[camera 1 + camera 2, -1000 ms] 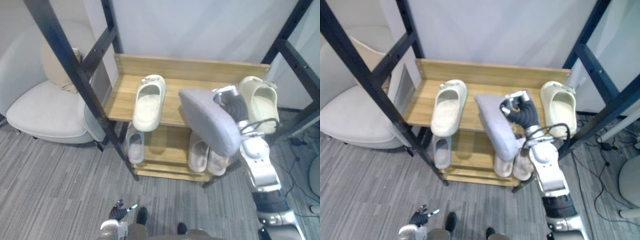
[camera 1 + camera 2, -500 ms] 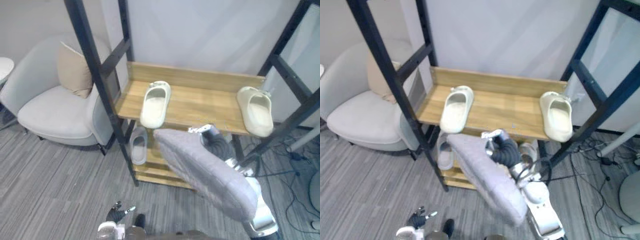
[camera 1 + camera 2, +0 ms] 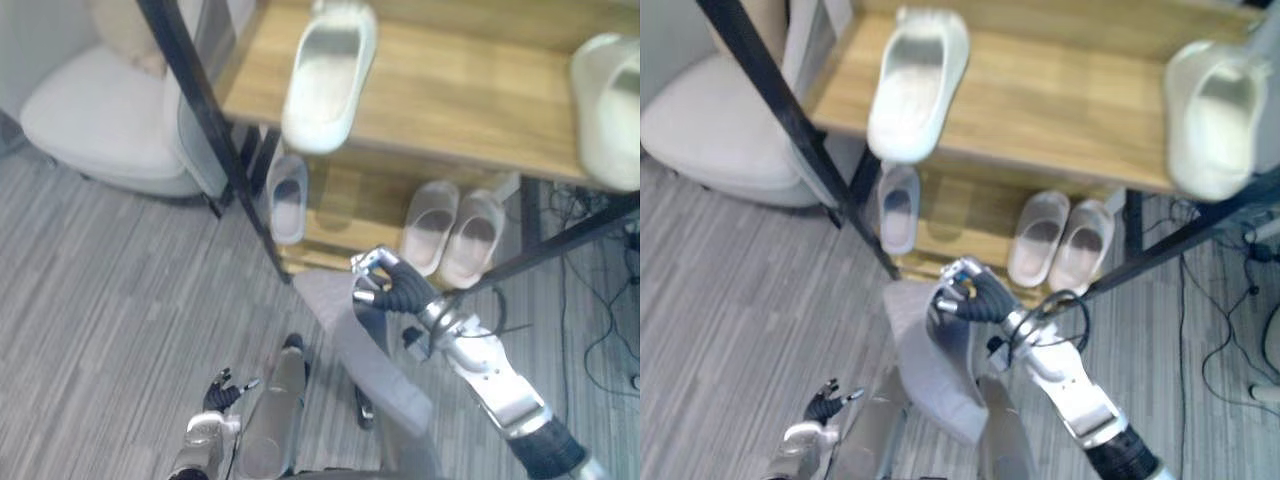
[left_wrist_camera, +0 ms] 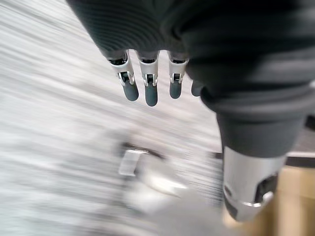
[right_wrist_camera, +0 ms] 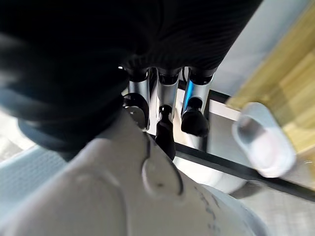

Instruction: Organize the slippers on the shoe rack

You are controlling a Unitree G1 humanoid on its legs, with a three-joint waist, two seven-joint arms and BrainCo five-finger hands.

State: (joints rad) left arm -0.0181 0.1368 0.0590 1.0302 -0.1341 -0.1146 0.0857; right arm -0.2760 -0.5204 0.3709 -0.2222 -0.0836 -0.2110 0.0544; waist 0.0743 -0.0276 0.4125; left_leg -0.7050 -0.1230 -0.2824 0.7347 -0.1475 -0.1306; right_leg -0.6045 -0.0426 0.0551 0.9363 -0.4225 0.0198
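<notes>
From the head views, the right hand [image 3: 392, 290] grips a grey slipper [image 3: 368, 362] well above the floor, in front of the shoe rack [image 3: 460, 100]. The left wrist view shows the left hand [image 4: 150, 93] with straight fingers, holding nothing. In the right wrist view, the right hand's fingers [image 5: 165, 129] curl onto the slipper.

The wooden shoe rack [image 3: 460, 105] is standing on the grey striped floor [image 3: 120, 300]. Two cream slippers are lying on its top shelf, well apart: the left cream slipper [image 3: 328, 80] is poking its heel over the near edge, while the right cream slipper [image 3: 608, 110] is sitting at the right end. On the lower shelf [image 3: 345, 212] a small grey slipper [image 3: 288, 200] is lying at the left, and a pale pair [image 3: 452, 230] is resting side by side at the right. A light armchair [image 3: 100, 125] is sitting on the floor at the far left.
</notes>
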